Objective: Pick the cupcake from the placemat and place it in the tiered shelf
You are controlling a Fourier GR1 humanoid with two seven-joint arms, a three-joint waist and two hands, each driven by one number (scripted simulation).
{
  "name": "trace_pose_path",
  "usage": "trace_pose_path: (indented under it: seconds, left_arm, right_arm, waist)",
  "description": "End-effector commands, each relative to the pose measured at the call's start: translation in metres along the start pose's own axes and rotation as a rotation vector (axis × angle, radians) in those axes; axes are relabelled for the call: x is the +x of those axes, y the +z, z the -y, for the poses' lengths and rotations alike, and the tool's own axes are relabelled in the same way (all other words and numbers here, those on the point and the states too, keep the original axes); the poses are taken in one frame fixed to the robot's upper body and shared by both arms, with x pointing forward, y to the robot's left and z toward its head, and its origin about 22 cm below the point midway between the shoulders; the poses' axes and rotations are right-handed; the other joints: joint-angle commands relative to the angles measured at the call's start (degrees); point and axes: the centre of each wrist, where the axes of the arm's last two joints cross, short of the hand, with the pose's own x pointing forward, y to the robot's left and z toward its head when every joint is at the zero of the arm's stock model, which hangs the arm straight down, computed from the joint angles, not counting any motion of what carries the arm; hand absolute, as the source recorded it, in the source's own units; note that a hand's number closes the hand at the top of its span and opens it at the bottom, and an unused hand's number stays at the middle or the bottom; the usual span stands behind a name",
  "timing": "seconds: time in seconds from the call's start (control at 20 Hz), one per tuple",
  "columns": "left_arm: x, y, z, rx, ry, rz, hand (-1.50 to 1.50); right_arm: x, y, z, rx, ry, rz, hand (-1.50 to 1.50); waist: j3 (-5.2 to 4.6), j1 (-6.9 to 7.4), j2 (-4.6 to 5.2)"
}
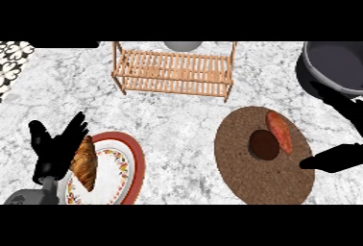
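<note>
A dark brown round cupcake [263, 144] sits near the middle of the round brown placemat [248, 180] at the right. An orange-red elongated item [280, 131] lies right against it on the mat. My right hand [339, 160] comes in from the right edge, open. Its fingers [347, 109] are spread above the mat's right rim and its thumb lies below, both a short way right of the cupcake and not touching it. The wooden slatted tiered shelf [174, 72] stands at the back centre. My left hand [51, 146] rests open at the left, fingers up.
A red-rimmed patterned plate [127, 166] with a croissant [85, 163] lies beside the left hand. A dark grey pot [334, 67] stands at the back right, just above the right hand's fingers. A grey bowl [183, 45] shows behind the shelf.
</note>
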Motion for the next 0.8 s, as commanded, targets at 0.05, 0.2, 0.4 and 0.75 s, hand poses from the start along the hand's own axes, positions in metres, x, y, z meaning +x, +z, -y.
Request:
trace_pose_path:
  seconds: [0.05,0.2,0.4,0.75]
  left_arm:
    - [-0.004,0.002,0.006,-0.03,0.012,-0.039,0.0]
    - [-0.01,0.002,0.011,-0.005,0.003,-0.028,0.0]
    - [0.013,0.003,0.012,-0.013,0.009,-0.023,0.0]
    - [-0.009,-0.005,-0.004,-0.018,0.022,-0.021,0.0]
  right_arm:
    - [0.026,-0.015,-0.018,0.027,0.083,-0.109,-1.5]
    - [0.026,-0.012,-0.053,0.069,0.111,-0.109,-1.5]
    - [0.024,-0.029,-0.061,0.093,0.176,-0.151,-1.5]
    - [0.01,-0.024,-0.084,0.041,0.208,-0.217,-1.5]
  waist:
    - [-0.29,0.15,0.25]
    - [-0.28,-0.28,0.2]
    - [-0.25,-0.14,0.22]
    - [-0.27,-0.36,0.25]
